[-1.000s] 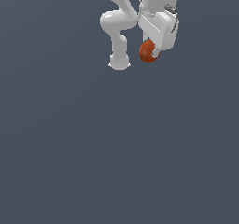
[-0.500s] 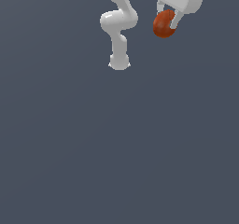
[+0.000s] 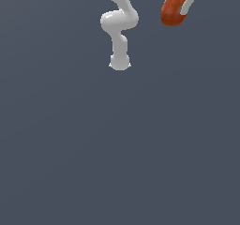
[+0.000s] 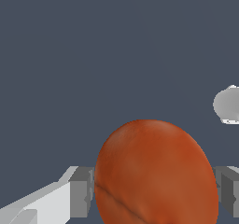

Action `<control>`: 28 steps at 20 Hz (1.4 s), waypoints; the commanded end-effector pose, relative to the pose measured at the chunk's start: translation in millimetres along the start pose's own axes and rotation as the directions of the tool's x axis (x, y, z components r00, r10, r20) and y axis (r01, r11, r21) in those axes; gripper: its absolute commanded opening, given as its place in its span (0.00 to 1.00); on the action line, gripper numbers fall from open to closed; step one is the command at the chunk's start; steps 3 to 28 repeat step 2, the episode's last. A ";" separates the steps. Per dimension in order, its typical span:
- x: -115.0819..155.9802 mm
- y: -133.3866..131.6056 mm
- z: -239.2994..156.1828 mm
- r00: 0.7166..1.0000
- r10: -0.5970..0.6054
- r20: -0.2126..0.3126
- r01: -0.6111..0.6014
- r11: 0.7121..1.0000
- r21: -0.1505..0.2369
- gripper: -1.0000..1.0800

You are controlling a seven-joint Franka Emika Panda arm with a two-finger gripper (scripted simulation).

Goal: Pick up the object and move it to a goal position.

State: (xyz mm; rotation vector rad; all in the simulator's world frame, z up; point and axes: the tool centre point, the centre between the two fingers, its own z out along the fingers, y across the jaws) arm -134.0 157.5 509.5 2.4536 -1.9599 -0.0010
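Note:
The object is an orange-red egg-shaped ball [image 3: 172,11] with a mottled surface. It hangs high above the grey floor at the top right of the exterior view. My white gripper [image 3: 178,9] is shut on it, with a finger on each side. Most of the hand is cut off by the frame's top edge. In the wrist view the ball [image 4: 156,174] fills the lower middle, held between the two grey finger pads [image 4: 81,192].
The arm's white base [image 3: 120,62] stands on the grey floor [image 3: 117,149] at the upper middle of the exterior view, with its links rising above it. The base also shows in the wrist view [image 4: 228,105].
The gripper has risen with the ball in it and moved toward the exterior view's right. The hand is now mostly out of the frame's top edge.

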 end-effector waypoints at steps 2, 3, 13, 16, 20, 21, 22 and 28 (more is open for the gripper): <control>-0.9 -0.4 -3.1 1.000 0.000 0.000 0.000 1.000 0.001 0.00; -0.9 -0.4 -3.1 1.000 0.000 0.000 0.000 1.000 0.001 0.00; -0.9 -0.4 -3.1 1.000 0.000 0.000 0.000 1.000 0.001 0.00; -0.9 -0.4 -3.1 1.000 0.000 0.000 0.000 1.000 0.001 0.00; -0.9 -0.4 -3.1 1.000 0.000 0.000 0.000 1.000 0.001 0.00; -0.9 -0.4 -3.1 1.000 0.000 0.000 0.000 1.000 0.001 0.00; -0.9 -0.4 -3.1 1.000 0.000 0.000 0.000 1.000 0.001 0.00; -0.9 -0.4 -3.1 1.000 0.000 0.000 0.000 1.000 0.001 0.00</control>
